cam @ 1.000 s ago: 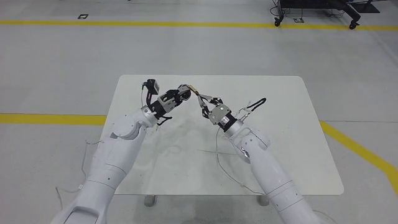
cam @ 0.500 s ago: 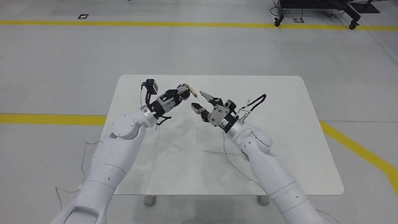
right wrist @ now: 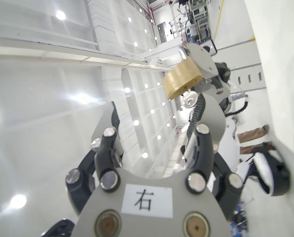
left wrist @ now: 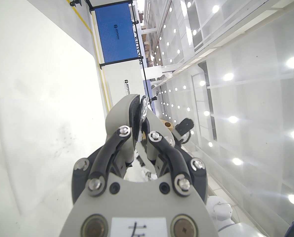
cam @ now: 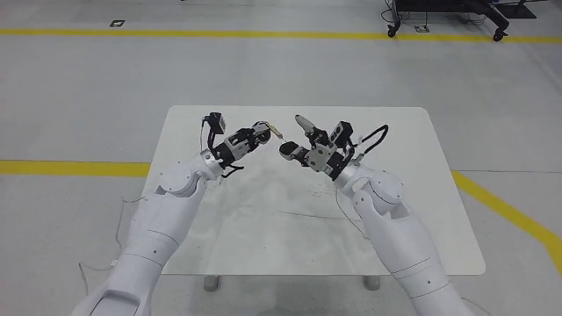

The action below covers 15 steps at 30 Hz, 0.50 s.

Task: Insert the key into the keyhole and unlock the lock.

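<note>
Above the white worktop (cam: 413, 228), amid grey floor (cam: 263, 70) with 2 yellow lines (cam: 88, 32), the left end effector (cam: 262, 130) pinches the brass lock (right wrist: 182, 81), key (right wrist: 189, 101) seemingly inserted, while the right end effector (cam: 295, 137) hangs spread just beside.

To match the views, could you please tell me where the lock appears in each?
Top view: lock at the left gripper's tip, over the table.
Left wrist view: lock peeking from behind the shut jaws.
Right wrist view: lock beyond the open jaws.
Shared landmark: the left gripper.
</note>
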Motion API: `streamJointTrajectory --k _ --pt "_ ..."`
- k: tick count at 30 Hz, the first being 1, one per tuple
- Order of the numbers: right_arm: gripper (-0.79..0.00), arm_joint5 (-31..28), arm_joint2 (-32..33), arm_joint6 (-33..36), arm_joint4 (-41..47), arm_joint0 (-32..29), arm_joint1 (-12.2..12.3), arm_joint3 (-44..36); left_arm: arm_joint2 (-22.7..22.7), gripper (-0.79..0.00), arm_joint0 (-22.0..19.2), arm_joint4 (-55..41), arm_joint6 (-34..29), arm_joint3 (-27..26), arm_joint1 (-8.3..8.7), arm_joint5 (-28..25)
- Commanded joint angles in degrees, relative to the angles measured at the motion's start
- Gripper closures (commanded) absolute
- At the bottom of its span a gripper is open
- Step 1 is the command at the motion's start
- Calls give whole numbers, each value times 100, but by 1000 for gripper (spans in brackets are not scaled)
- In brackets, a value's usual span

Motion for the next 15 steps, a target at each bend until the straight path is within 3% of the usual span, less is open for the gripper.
streamJointTrajectory --k 1,8,15 --pt "-785 -223 318 -34 -468 -131 72 -247 62 0 -2 152 -45 -39 1 62" --pt "-785 -223 318 -34 -468 -131 72 -247 437 0 -67 758 -172 -178 -34 299" --pt "-785 -223 318 -34 -468 -131 72 -247 1288 0 -362 1562 -636 94 -183 1062"
